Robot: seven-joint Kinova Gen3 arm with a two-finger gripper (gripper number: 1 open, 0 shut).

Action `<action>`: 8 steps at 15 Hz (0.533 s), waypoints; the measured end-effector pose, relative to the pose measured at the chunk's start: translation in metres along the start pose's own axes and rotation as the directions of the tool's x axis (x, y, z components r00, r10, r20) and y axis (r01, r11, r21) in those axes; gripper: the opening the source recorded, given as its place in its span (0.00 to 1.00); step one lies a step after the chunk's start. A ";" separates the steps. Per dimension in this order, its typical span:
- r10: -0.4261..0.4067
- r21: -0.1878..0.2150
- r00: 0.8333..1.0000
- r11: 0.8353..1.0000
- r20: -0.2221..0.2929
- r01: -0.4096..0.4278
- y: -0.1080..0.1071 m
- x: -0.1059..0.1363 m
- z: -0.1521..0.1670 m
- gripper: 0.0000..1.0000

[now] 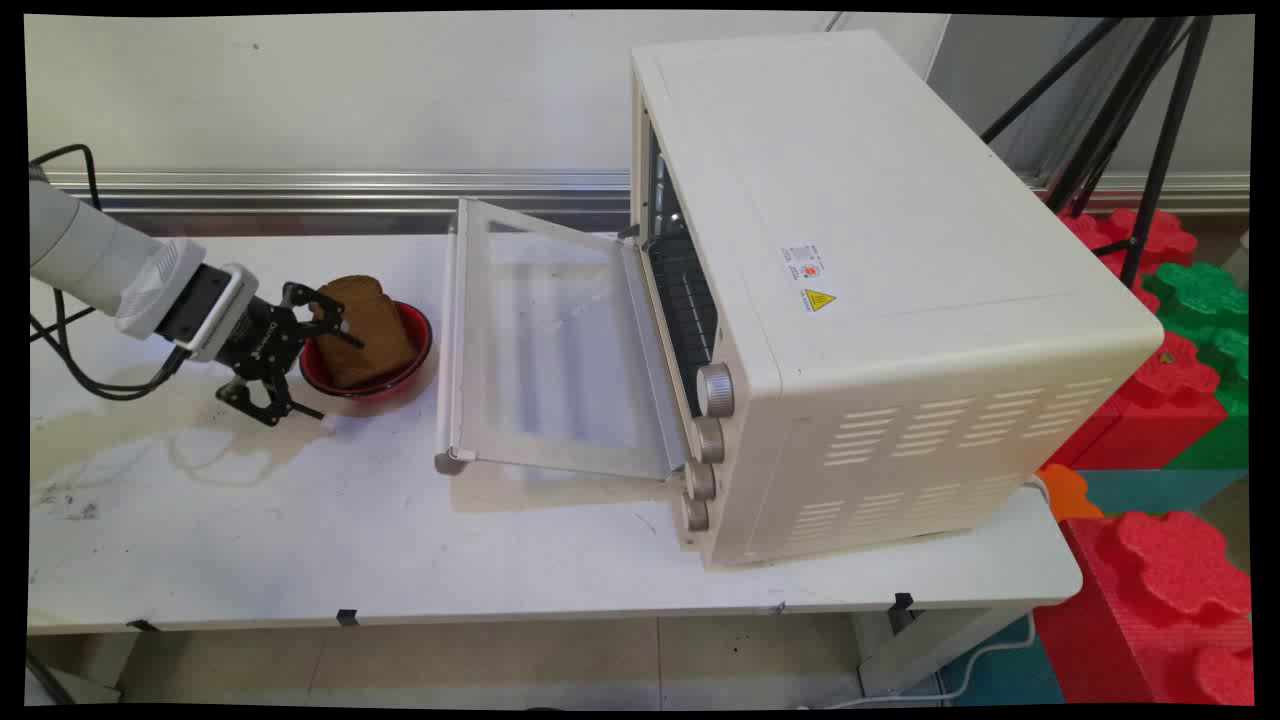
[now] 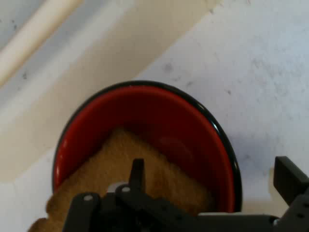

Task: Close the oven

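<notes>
A slice of brown bread (image 1: 365,330) leans in a red bowl (image 1: 415,352) on the white worktop (image 1: 300,520), left of a toaster oven (image 1: 860,300) whose glass door (image 1: 550,350) lies folded down. The bread is not lifted. The gripper (image 1: 325,362) hangs at the bowl's left rim, jaws spread wide, one finger (image 2: 137,174) on the slice, the other (image 2: 288,180) outside the bowl; it holds nothing

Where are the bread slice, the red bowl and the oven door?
bread slice (image 1: 372,335), main view, middle of its brown face.
red bowl (image 2: 159,108), hand view, inner red wall.
oven door (image 1: 560,350), main view, glass pane of the open door.
</notes>
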 end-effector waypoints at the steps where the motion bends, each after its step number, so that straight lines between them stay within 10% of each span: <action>1: -0.012 0.002 1.000 1.000 -0.007 0.012 -0.002 0.001 -0.001 1.00; 8: -0.183 0.004 0.979 0.983 -0.086 0.184 -0.012 0.016 -0.022 1.00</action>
